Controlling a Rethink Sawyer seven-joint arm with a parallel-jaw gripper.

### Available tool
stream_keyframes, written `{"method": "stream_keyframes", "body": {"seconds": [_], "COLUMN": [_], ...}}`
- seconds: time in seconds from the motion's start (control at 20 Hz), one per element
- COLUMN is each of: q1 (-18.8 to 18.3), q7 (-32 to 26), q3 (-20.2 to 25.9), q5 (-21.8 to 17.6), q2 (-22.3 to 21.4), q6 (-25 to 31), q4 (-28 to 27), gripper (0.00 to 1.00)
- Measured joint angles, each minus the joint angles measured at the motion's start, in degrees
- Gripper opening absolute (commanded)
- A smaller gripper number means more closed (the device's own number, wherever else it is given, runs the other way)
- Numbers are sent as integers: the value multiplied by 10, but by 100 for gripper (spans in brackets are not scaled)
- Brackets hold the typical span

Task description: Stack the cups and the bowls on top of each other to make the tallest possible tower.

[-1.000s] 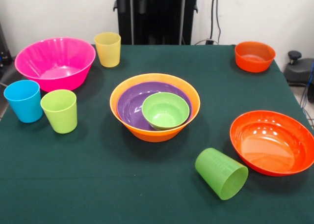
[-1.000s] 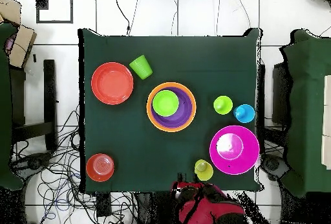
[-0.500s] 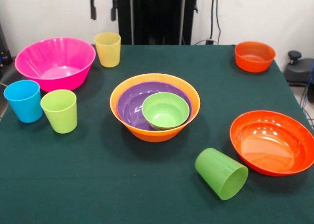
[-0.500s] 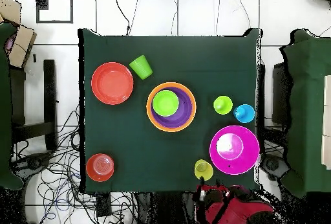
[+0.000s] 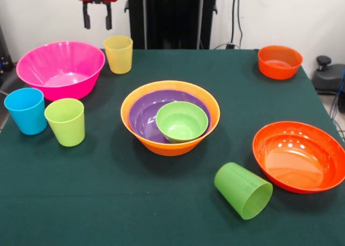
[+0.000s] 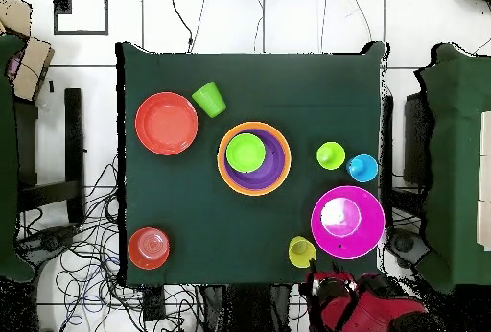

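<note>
Front view, items listed from left to right.

The blue cup [image 5: 26,110] stands upright at the tabletop's [image 5: 161,203] 9 o'clock edge. The lime green cup [image 5: 65,121] stands upright just beside it. The large pink bowl [image 5: 60,68] sits at 10 o'clock. The claw [image 5: 97,16] hangs above the far edge at 11 o'clock, between the pink bowl and the yellow cup [image 5: 118,53]. Its two fingers [image 5: 86,18] are spread apart and released, grasping nothing. The yellow cup stands upright, separate from the stack.

The stack sits at the centre: the large orange bowl [image 5: 170,143] holds the purple bowl [image 5: 143,114], which holds the small green bowl [image 5: 181,121].

The darker green cup [image 5: 243,190] lies on its side at 5 o'clock. The shallow red-orange bowl [image 5: 299,156] sits at 4 o'clock, just beside that cup. The small orange bowl [image 5: 279,61] sits at 1 o'clock.
</note>
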Motion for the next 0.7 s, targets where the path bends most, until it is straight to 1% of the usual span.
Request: {"method": "stream_keyframes", "body": {"seconds": [0.2,0.35,0.5,0.55,0.7], "q1": [-6,-18,-38,-48,-58], "q7": [0,0,0,0,0], "q3": [20,51,89,107,123], "q5": [-13,-39,-71,-85,-95], "q2": [7,20,45,62,82], "q6": [3,19,46,63,79], "q4": [0,0,-3,-6,-10], "gripper": [100,100,100,100,100]}}
